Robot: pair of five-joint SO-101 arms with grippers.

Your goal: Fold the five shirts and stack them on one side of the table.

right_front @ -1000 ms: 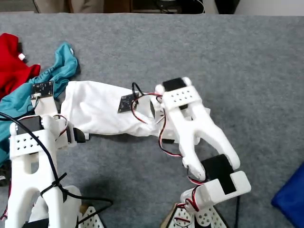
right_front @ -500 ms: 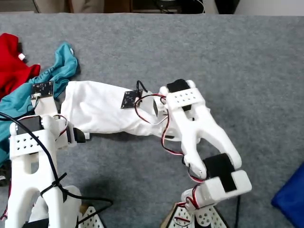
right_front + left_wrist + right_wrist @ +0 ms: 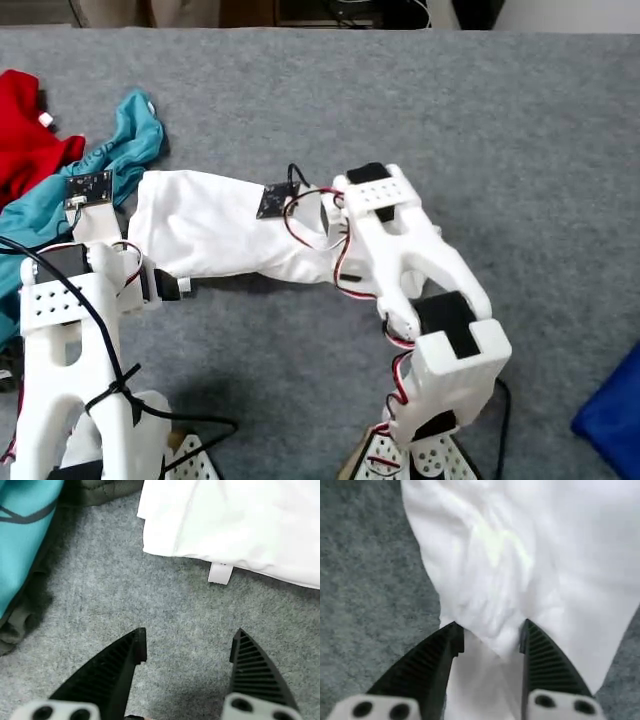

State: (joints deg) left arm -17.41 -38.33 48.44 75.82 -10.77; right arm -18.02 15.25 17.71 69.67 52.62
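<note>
A white shirt [image 3: 205, 225] lies bunched lengthwise on the grey table [image 3: 500, 150], left of centre. My right gripper [image 3: 323, 232] sits over its right end. In the right wrist view the gripper [image 3: 490, 632] is part open around a puckered fold of the white shirt [image 3: 520, 545]. My left gripper [image 3: 165, 285] hovers at the shirt's near left corner. It [image 3: 190, 640] stands open over bare table, just short of the white shirt's edge [image 3: 240, 520] and a small white tag [image 3: 220, 573].
A teal shirt [image 3: 110, 160] and a red shirt [image 3: 25, 140] lie crumpled at the far left, the teal one [image 3: 20, 535] close beside my left gripper with dark olive cloth [image 3: 95, 490] under it. A blue shirt [image 3: 612, 410] sits at the right edge.
The right arm has swung in and shifted slightly left and away, its gripper still part open at the shirt's right end. The left arm has not moved.
</note>
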